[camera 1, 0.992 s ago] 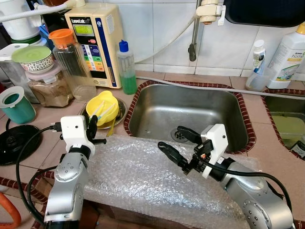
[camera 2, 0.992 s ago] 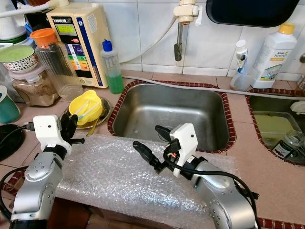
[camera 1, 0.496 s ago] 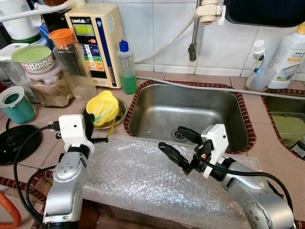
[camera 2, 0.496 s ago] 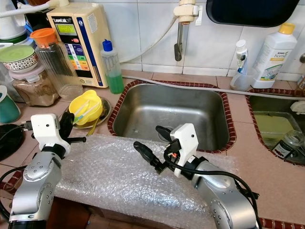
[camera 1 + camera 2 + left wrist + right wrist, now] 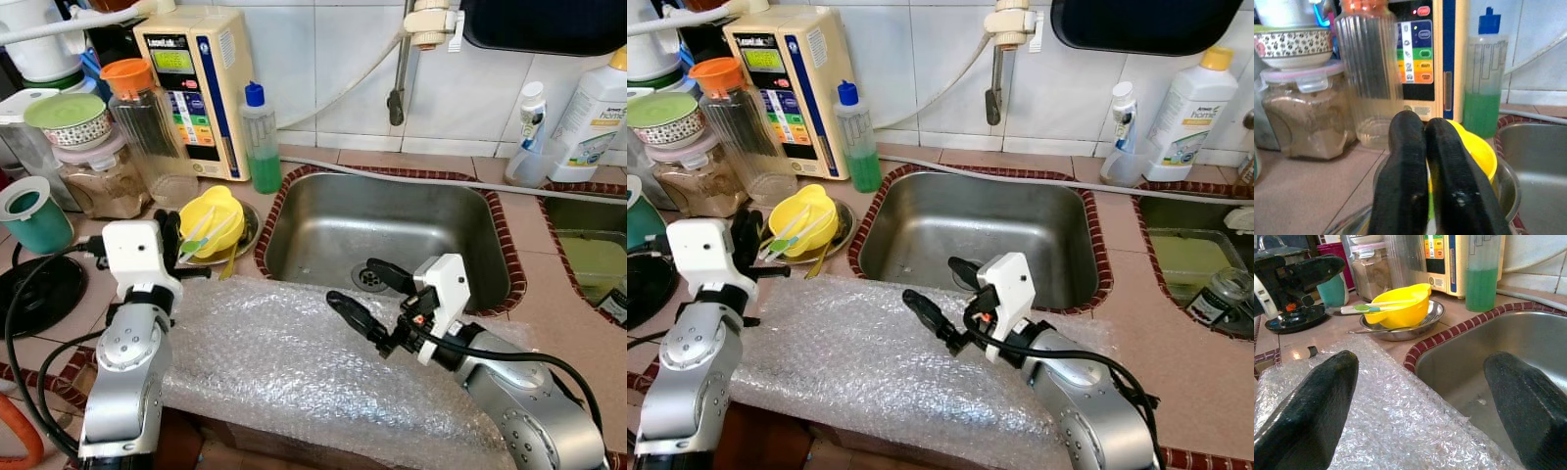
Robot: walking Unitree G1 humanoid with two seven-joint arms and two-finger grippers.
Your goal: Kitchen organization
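A: Which step?

B: Looks like reaching for the dishes. Left gripper [image 5: 172,235], fingers pressed together on nothing, points at the yellow bowl [image 5: 211,217] in the steel plate [image 5: 247,227], on the counter [image 5: 59,294] just beside the sink's [image 5: 392,230] left rim.

A: Right one?

B: Right gripper [image 5: 369,297] is spread wide, empty, over the bubble wrap [image 5: 294,372] at the sink's front edge.

A: Next?

B: Probably part the left fingers, then close on the bowl's rim.

The left claw [image 5: 172,238] was held raised at the left on a bent silver arm, its two black fingers [image 5: 1400,171] pressed together. The right claw [image 5: 369,295] was held low at the right, pointed leftward, its fingers [image 5: 1308,406] spread wide apart.
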